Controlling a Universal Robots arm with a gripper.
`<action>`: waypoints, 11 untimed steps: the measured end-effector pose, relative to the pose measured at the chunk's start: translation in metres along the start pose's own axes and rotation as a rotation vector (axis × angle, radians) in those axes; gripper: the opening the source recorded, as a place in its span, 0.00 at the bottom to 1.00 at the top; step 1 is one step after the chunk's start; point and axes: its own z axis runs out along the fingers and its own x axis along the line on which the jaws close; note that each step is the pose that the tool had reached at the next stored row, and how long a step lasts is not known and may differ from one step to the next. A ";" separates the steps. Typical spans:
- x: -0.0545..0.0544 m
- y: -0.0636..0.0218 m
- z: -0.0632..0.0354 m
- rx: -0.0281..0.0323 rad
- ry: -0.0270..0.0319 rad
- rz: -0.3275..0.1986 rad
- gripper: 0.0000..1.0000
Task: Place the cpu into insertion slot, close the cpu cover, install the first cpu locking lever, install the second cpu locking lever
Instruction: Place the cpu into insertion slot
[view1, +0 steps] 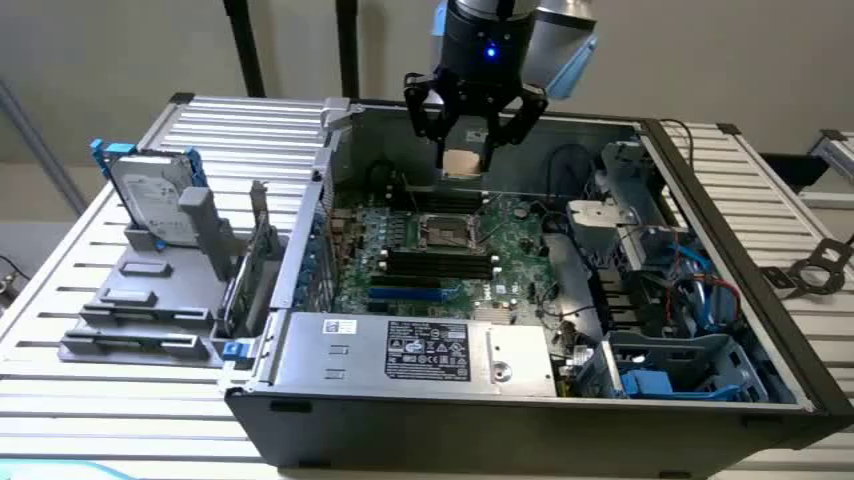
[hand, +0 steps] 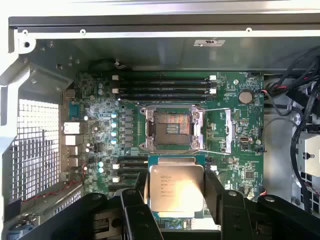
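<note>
My gripper (view1: 463, 150) hangs above the open computer case, shut on the cpu (hand: 176, 189), a pale tan-silver square chip held flat between the two black fingers (hand: 216, 196). In the exterior view the cpu (view1: 462, 161) is well above the green board (view1: 514, 250), over its far side. Below it lies the insertion slot (hand: 172, 129), a square black socket with a silvery rim, bare and uncovered (view1: 447, 232). The cpu cover (hand: 226, 131) appears swung open beside the socket, with thin wire levers (hand: 214, 109) standing free next to it.
Long black memory slots (hand: 162, 86) run beside the socket. Cables and drive bays (view1: 667, 290) fill the case on the exterior view's right. The power supply (view1: 420, 350) sits at the case's near wall. A hard drive and holders (view1: 154, 200) stand outside on the exterior view's left.
</note>
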 end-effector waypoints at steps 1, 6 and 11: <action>0.000 0.0000 0.0000 0.0001 0.0000 0.000 0.54; 0.000 0.0000 0.0000 0.0000 0.0000 0.000 0.54; 0.000 0.0001 0.0000 0.0001 0.0000 0.000 0.54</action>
